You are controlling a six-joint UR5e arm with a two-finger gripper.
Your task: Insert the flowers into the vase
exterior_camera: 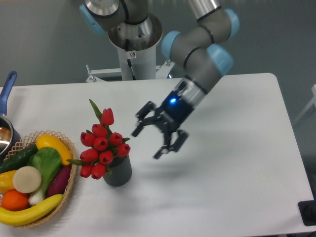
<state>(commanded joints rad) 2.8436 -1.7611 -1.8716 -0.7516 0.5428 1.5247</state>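
Observation:
The flowers (102, 143), a tight bunch of red tulip buds with green leaves, stand in the mouth of the vase (119, 172), a small dark grey cylinder on the white table (222, 187). The bunch leans a little to the left and hides the vase's mouth. My gripper (147, 140) is open and empty, tilted sideways, just to the right of the flowers and apart from them, above the table. Its fingers (170, 144) are spread wide.
A wicker basket (66, 193) of fruit and vegetables sits at the front left, close to the vase. A pot with a blue handle (7, 89) is at the left edge. The arm's base (133, 44) stands behind the table.

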